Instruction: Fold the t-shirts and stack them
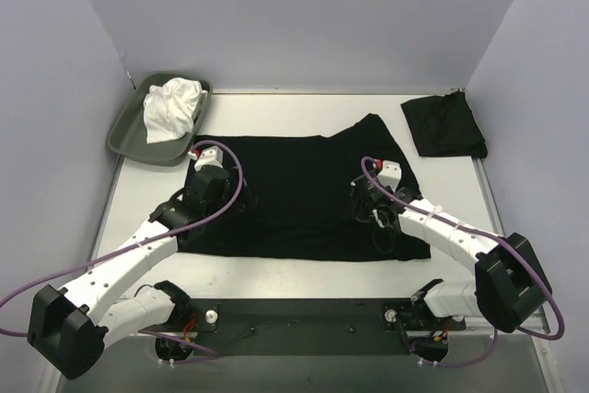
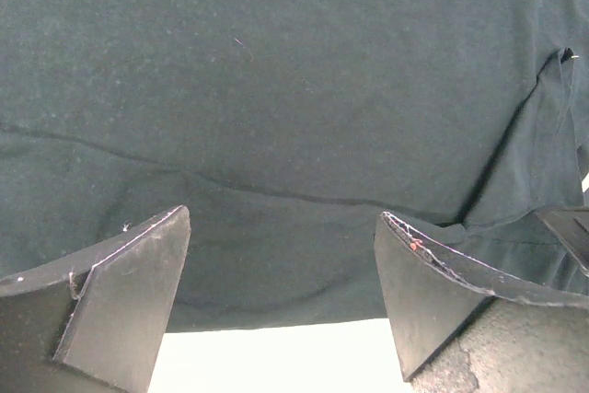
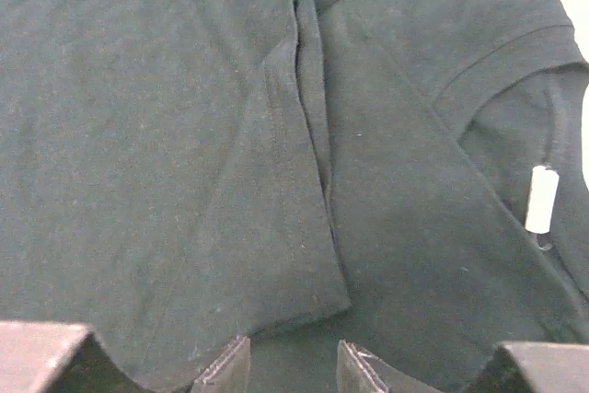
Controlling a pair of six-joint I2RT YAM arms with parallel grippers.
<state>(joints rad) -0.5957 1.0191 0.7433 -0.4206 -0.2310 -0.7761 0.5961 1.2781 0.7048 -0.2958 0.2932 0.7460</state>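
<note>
Your left gripper (image 2: 283, 220), wide open, hovers over the left part of the spread black thin-cloth t-shirt (image 1: 294, 204) in the middle of the worktop (image 1: 276, 271); a shallow pinch could slip and skew the fold. Your right gripper (image 3: 293, 354), fingers narrowly apart and empty, sits above the tucked sleeve (image 3: 276, 255), which may bunch. The shallow grey-green plastic tray (image 1: 118, 135) at the far left corner holds crumpled white cloth (image 1: 172, 108); a folded black t-shirt (image 1: 444, 126) lies by the far right corner.

White arm links (image 1: 129, 264), black joint housings (image 1: 60, 333), purple cables (image 1: 242, 179); end effector fingers (image 2: 120, 301) dark, seemingly scuffed edges.
</note>
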